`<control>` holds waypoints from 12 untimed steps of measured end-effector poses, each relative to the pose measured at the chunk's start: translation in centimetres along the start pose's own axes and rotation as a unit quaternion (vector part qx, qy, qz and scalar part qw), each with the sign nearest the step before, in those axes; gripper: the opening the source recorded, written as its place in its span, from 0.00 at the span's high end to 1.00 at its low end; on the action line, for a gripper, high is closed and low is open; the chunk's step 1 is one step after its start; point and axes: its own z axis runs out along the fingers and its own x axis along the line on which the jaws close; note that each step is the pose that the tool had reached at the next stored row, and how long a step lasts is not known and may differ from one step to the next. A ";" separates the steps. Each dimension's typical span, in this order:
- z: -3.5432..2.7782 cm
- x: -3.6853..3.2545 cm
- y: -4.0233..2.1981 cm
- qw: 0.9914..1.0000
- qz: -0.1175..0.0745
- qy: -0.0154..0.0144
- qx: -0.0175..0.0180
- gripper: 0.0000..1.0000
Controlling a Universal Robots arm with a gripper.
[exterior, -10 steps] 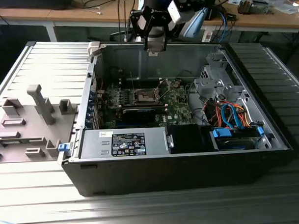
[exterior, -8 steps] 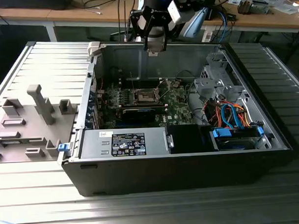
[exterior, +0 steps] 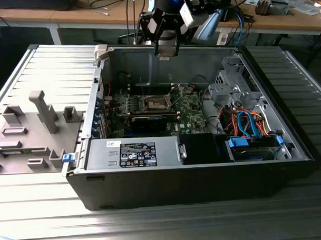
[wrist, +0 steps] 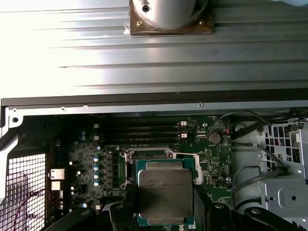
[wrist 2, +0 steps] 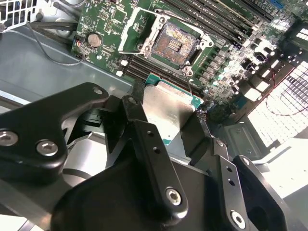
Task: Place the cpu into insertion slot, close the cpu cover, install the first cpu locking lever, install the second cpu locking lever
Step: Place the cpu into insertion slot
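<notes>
The exterior view is looking down obliquely over the whole computer case [exterior: 205, 187]. Both wrist views are looking closely at the motherboard [wrist: 211, 159], sharing the insertion slot [wrist 2: 175, 41].

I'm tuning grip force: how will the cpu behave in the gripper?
The cpu looks stiff and flat, so it probably won't flex. Its smooth metal top may be slippery. The gripper pinches only its edges, so it could tilt if bumped.

We log an open black computer case [exterior: 194, 177] on the ribbed metal table [exterior: 153, 225], with a grey fixture tray [exterior: 29, 135] just beside it at the exterior view's left. Inside: power supply [exterior: 132, 152] along the near wall, orange and blue cables [exterior: 247, 122] toward the near corner at the exterior view's right.
</notes>
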 end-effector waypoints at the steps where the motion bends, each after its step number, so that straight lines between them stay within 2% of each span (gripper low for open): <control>1: 0.03 0.00 0.00 1.000 0.000 0.000 0.000 0.45; 12: 0.19 0.00 -0.02 1.000 0.000 0.000 0.000 0.45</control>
